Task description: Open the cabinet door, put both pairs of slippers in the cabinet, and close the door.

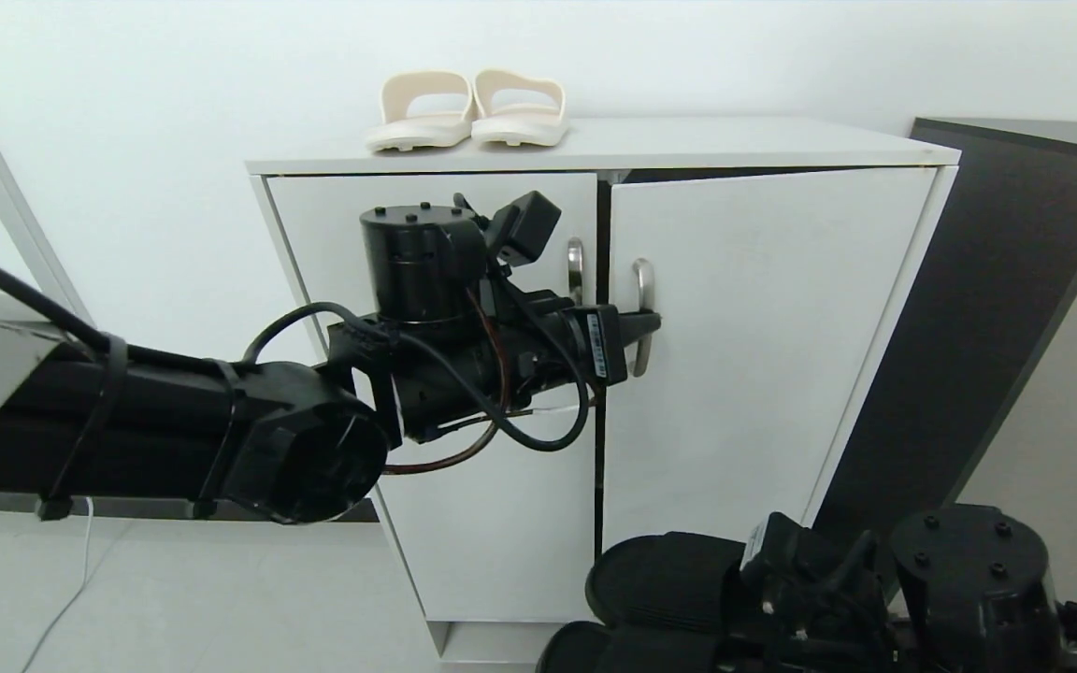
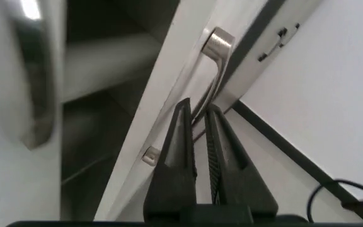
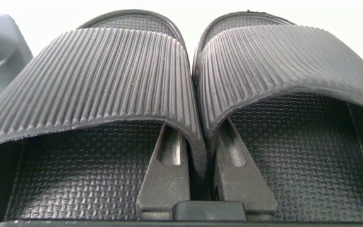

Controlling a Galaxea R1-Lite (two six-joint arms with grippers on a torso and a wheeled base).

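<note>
Left pincer (image 1: 653, 322) on handle (image 1: 644, 280), right pincer (image 3: 197, 135) clamping black slippers (image 3: 99, 82), label (image 1: 597, 344) unreadable

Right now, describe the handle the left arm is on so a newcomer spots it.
Find the white cabinet with cream slippers on top; two curved metal handles flank its centre seam. Take the right door's handle. Unlike the left door's handle, it sits on the slightly ajar door, pinched between the fingers of the left gripper.

this looks to me like a home-style entry corner. i face a white cabinet (image 1: 763, 374) set against a bare white wall (image 1: 127, 140), with cream slippers (image 1: 468, 110) on top of it and a dark panel (image 1: 987, 327) just beside it.
</note>
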